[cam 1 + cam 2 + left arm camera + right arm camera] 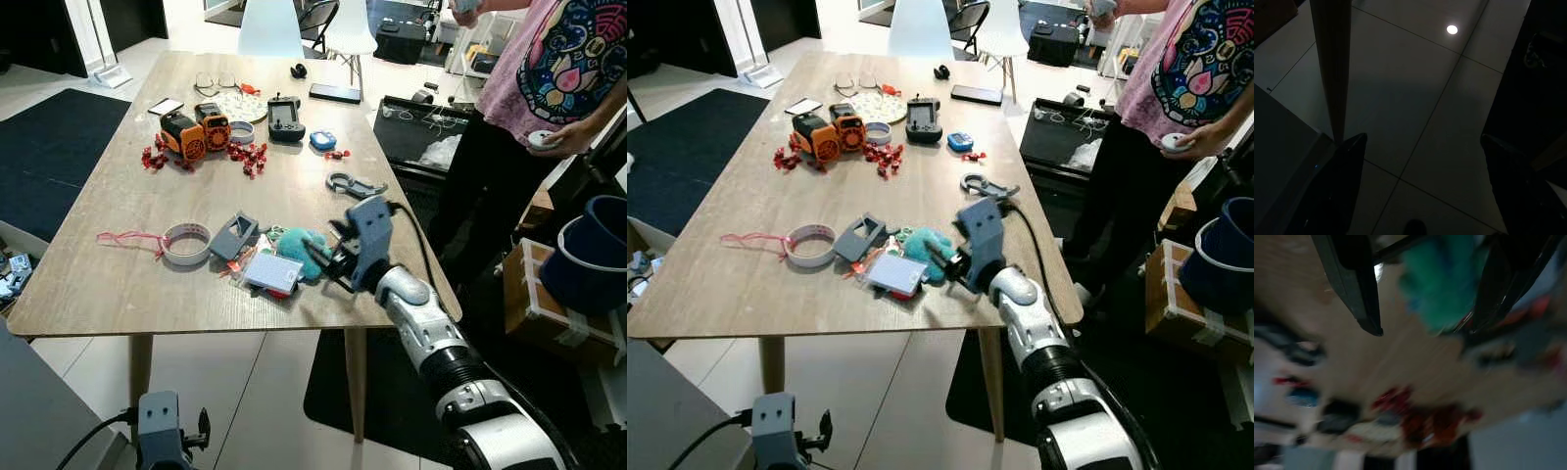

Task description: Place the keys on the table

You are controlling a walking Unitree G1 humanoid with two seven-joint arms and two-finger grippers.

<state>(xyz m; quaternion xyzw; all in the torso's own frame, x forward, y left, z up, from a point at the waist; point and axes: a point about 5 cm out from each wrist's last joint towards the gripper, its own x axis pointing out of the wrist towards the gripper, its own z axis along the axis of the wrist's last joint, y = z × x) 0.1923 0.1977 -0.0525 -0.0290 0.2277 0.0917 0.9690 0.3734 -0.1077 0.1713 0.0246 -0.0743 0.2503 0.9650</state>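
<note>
From the head views, the right claw (328, 257) reaches over the desk (745, 274) near its front edge, fingers apart around the keys (294, 257) (a teal fluffy fob with cards), which lie on the wood. The right wrist view, blurred, shows the fob between the spread fingers (1359, 293). The left claw (1420, 196) hangs open above floor tiles.

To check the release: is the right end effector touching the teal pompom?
Cannot tell. In the right wrist view the blurred pompom sits between the open right end effector fingers; no clear gap or contact.
</note>
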